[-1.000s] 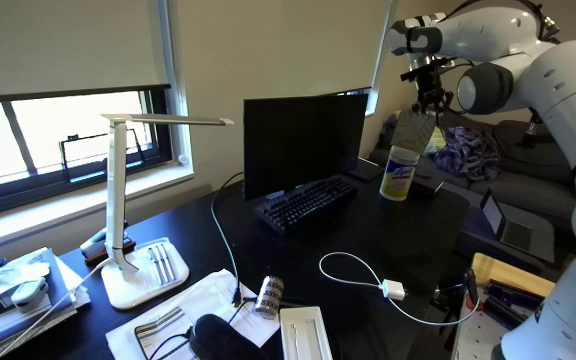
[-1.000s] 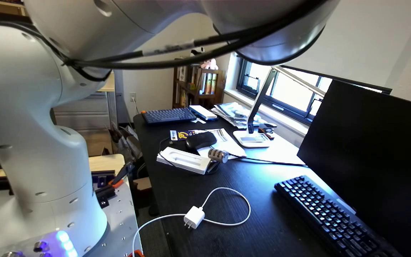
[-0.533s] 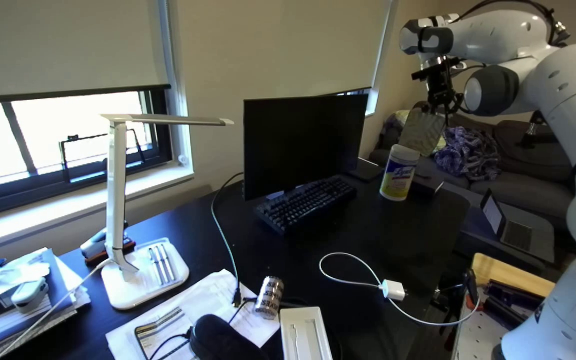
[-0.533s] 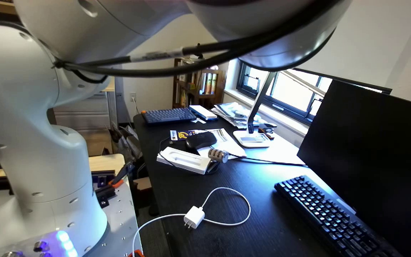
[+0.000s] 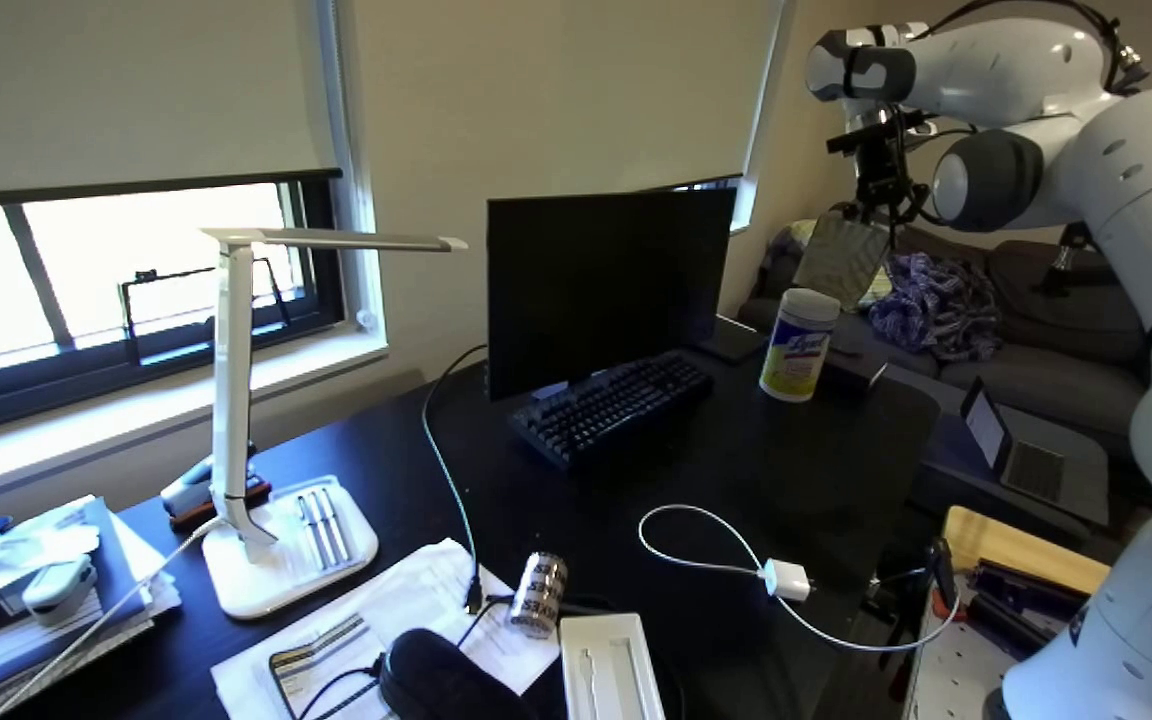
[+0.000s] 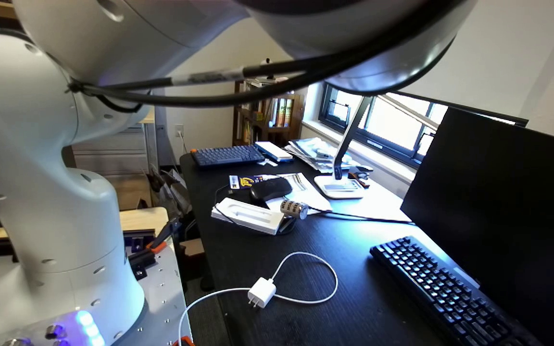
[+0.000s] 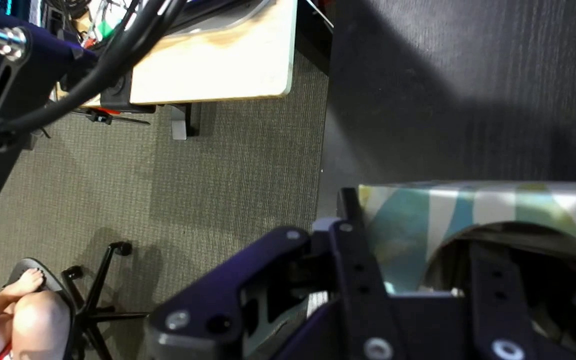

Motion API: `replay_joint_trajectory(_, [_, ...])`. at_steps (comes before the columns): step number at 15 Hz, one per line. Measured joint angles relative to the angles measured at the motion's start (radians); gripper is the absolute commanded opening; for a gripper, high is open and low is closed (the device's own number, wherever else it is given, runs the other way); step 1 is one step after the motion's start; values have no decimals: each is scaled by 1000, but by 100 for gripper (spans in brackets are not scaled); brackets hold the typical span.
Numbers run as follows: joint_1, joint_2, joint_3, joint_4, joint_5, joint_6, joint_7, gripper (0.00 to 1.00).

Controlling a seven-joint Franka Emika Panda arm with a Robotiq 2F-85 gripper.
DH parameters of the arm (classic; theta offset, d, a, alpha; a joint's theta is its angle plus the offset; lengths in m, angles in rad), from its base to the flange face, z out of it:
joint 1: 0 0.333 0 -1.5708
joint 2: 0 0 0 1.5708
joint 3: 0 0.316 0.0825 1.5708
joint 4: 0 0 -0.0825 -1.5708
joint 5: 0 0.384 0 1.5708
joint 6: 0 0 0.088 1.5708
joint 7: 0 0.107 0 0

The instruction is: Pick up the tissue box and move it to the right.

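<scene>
The tissue box (image 5: 841, 262) hangs tilted from my gripper (image 5: 873, 214) above the far right part of the desk in an exterior view. In the wrist view, the tissue box (image 7: 399, 245) shows a teal, white and yellow pattern and a round opening. My gripper (image 7: 418, 217) has one finger along the box's outer side and the other inside the opening, with the box wall between them. The right finger's tip is hidden in the dark opening. Gripper and box are out of view in the exterior view filled by the arm's upper links (image 6: 128, 43).
A white wipes bottle (image 5: 798, 345) with a yellow label stands just in front of the box in an exterior view. The monitor (image 5: 606, 290) and keyboard (image 5: 616, 405) are to its left. A white charger (image 6: 261, 291) with cable lies on the desk. A person's leg (image 7: 38, 320) shows beyond the desk edge.
My gripper and the held box have moved a little to the right in an exterior view, mostly in the first half second. The objects on the desk have not moved.
</scene>
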Motion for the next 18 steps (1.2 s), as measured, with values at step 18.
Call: replay_joint_trajectory(18, [-36, 68, 49, 73, 31, -30, 121, 2])
